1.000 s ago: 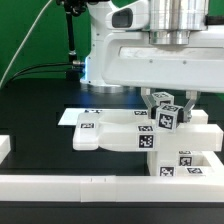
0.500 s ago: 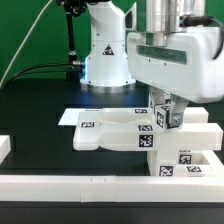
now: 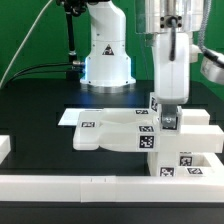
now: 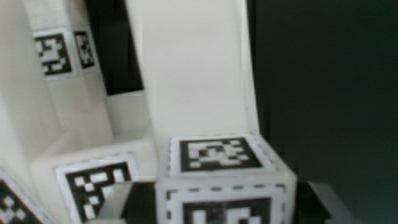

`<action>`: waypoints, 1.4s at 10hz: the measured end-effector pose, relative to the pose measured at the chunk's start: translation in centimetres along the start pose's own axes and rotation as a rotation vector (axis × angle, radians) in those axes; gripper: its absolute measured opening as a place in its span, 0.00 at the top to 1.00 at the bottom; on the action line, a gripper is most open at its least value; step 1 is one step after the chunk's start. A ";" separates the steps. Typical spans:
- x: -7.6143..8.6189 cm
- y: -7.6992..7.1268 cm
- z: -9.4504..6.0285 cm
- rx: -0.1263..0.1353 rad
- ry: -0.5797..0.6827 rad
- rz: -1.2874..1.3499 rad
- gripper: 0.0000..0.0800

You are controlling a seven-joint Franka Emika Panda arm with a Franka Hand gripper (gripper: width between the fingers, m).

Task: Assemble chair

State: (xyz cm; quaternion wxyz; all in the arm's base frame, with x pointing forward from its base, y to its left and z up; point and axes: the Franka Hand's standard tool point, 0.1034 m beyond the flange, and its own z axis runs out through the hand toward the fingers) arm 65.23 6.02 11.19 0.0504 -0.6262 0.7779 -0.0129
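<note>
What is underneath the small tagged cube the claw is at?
The small tagged cube sits on the white chair parts, at the slotted frame. The claw comes down over it, so the exact contact below is covered.

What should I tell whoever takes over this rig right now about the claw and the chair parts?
Claw: lowered onto the small tagged white plastic cube, jaws partly closed; a firm grip cannot be confirmed.
Parts: chunky matte white flat slab is held up above the black table, with the white slotted frame at the exterior view's right.
Done: parts are grouped together.
Left: seat the cube and finish the chair; joints cannot be judged.
</note>
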 end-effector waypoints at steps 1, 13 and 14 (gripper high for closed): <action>0.2 0.0 0.0 0.000 0.002 0.049 0.65; -0.5 -1.5 -6.0 0.054 -0.068 0.073 0.19; -0.5 -1.4 -5.6 0.054 -0.065 0.072 0.19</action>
